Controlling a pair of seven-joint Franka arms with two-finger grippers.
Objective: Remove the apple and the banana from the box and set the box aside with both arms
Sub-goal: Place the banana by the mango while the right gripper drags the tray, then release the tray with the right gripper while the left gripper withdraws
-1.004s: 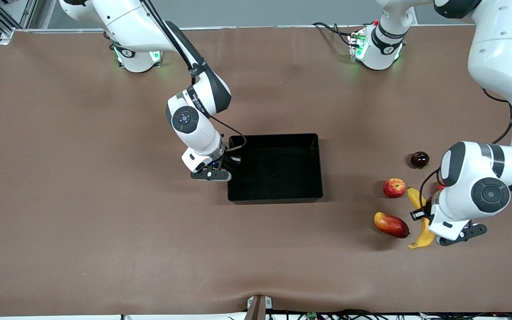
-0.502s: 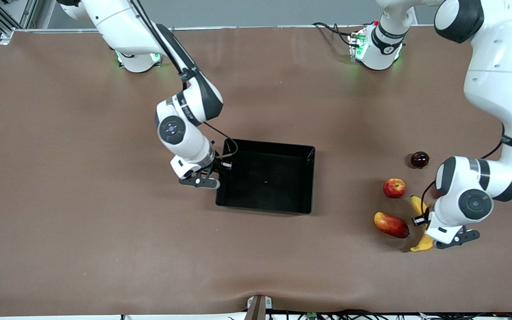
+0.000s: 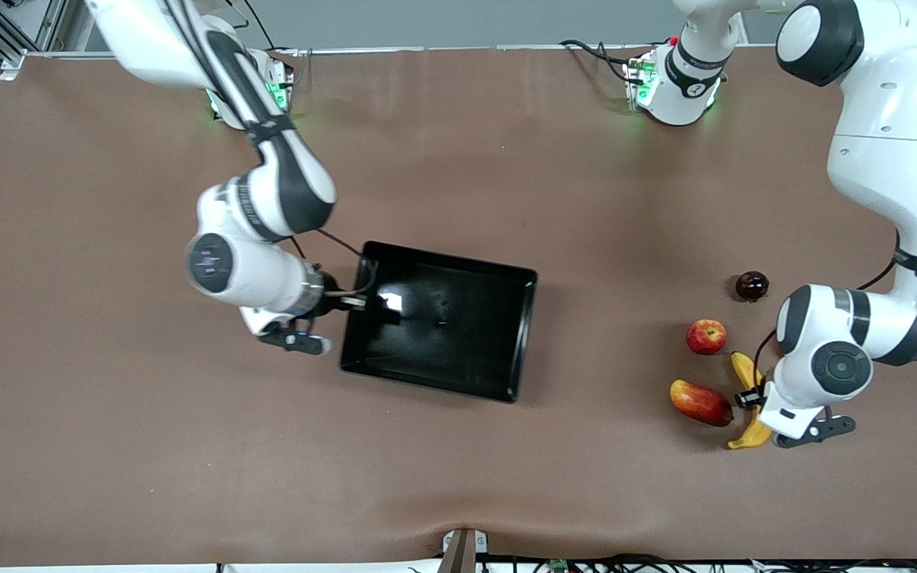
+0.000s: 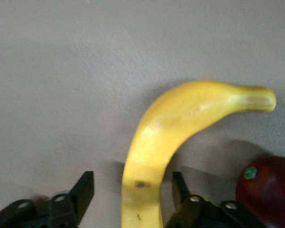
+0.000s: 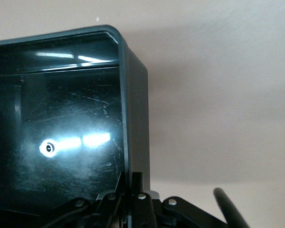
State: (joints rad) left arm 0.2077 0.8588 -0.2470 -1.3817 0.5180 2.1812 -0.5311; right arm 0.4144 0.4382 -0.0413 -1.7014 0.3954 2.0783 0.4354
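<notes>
Right hand (image 3: 329,306) clamped on thin wall of box (image 3: 442,318); rigid, glossy, light, I judged. Left hand (image 4: 133,194) spread open around banana (image 4: 180,128) on counter (image 3: 506,477)

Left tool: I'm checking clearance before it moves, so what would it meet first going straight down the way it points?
Probably the banana, lying between the left tool's open fingers, then the table beneath.
</notes>
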